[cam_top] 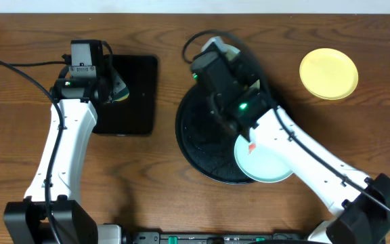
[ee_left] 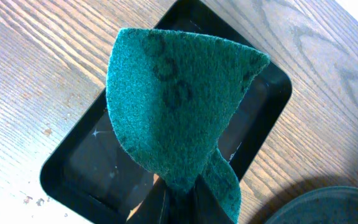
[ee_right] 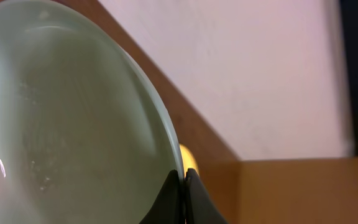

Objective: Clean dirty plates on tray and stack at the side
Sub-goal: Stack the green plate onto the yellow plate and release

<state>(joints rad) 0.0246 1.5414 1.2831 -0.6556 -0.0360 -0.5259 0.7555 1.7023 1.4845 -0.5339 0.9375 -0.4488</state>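
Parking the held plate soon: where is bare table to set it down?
Bare wood right of the round tray, below the yellow plate, partly under the right arm. A narrower strip between the rectangular tray and round tray. Crowded: round tray's near side, holding a mint plate.

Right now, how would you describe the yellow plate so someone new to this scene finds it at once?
Start at the large round black tray in the middle of the wooden table. To its right, toward the far edge, the yellow plate lies flat on bare wood, clear of the tray. It is the only yellow one; the mint plate overlaps the tray's near rim.
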